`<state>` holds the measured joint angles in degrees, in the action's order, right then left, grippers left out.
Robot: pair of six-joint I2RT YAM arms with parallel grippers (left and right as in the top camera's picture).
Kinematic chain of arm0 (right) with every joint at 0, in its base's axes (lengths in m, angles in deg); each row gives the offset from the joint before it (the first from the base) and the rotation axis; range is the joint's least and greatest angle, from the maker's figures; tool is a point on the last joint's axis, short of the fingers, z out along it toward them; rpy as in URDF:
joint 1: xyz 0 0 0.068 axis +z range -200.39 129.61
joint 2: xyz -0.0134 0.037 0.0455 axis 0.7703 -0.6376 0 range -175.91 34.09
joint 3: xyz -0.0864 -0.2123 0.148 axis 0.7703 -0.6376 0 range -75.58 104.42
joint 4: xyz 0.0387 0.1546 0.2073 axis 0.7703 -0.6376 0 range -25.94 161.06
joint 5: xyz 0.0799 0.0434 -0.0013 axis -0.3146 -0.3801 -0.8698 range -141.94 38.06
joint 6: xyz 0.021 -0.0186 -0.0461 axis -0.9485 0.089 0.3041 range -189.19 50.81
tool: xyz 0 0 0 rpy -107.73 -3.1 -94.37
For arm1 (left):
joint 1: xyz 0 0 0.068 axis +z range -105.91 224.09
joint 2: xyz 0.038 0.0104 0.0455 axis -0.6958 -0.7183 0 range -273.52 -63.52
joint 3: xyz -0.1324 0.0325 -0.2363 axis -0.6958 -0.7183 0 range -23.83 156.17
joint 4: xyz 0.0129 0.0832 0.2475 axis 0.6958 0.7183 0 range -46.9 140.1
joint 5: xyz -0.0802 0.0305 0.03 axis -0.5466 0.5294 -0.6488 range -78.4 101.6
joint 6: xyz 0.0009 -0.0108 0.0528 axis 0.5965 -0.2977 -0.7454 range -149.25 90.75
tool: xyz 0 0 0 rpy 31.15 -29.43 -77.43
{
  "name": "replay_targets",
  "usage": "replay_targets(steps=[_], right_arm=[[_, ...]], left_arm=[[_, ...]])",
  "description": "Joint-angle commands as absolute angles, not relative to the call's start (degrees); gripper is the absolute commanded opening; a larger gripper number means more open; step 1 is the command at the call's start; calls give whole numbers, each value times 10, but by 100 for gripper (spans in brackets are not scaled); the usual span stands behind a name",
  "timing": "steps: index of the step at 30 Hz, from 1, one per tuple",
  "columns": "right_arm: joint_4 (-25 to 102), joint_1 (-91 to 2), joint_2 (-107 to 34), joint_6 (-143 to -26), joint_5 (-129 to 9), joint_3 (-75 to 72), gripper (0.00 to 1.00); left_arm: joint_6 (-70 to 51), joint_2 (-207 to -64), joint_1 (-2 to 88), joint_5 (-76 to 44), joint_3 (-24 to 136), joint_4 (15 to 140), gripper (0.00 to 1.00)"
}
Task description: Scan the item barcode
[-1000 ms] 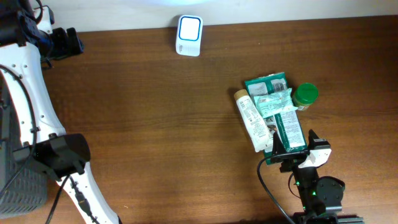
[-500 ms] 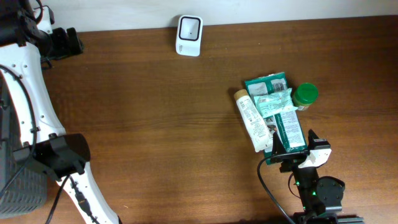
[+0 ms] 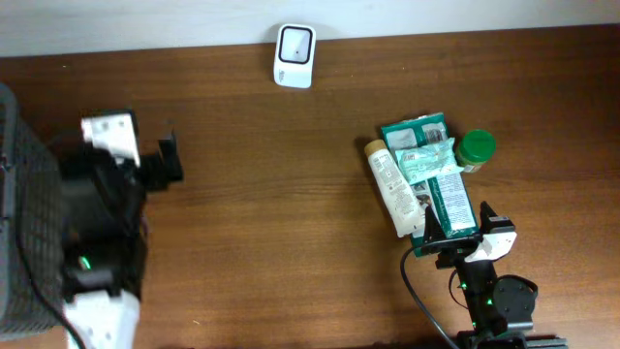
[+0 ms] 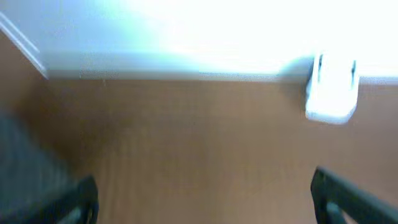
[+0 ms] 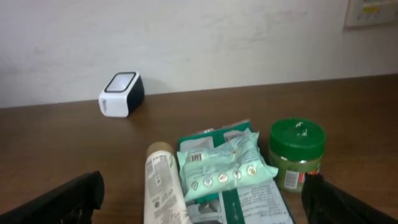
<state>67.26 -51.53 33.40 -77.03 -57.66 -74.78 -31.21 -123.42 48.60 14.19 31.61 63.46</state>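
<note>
Left gripper: We are seeing it hanging over the left part of the wooden table, jaws spread wide and carrying nothing. Its own wrist view is coming through blurred.

Right gripper: It is hanging above the near edge of the table, jaws standing wide apart with nothing grasped. The near end of the dark green packet is lying below its fingers. They are not touching it.

Items to scan: We are finding them bunched together on the right side of the table, just ahead of the right gripper. The packet is lying flat. A white tube with a tan cap is lying along its left side. A mint-green pouch is resting across the packet beside the tube, showing a small printed label in the right wrist view. A green-lidded jar is standing upright just right of the pouch.

Barcode scanner: The small white unit with a dark face is standing at the far edge of the table against the wall, well apart from the items and from both grippers.

Left edge: A dark mesh basket is showing beside the left arm.
</note>
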Motion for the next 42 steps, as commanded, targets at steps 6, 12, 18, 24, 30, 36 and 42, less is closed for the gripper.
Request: replay_targets(steps=[6,12,18,24,30,36,42], right_arm=[[672,-519,339,-776,-584,-753,99],[672,-519,339,-776,-584,-753,98],[672,-519,339,-776,-584,-753,98],[672,-519,339,-776,-584,-753,98],[672,-519,339,-776,-584,-753,98],[672,-519,339,-776,-584,-753,98],[672,-519,337,-776,-584,-753,98]], left_arm=[[-361,-867,487,140,-159,294,99],[-363,-756,486,140,-233,343,99],[-362,-679,486,140,-233,477,99],[-363,-639,463,140,-233,477,99],[-362,-639,463,140,-233,477,99],[-363,-639,463,140,-233,477,99],[-362,-639,463,140,-233,477,99]])
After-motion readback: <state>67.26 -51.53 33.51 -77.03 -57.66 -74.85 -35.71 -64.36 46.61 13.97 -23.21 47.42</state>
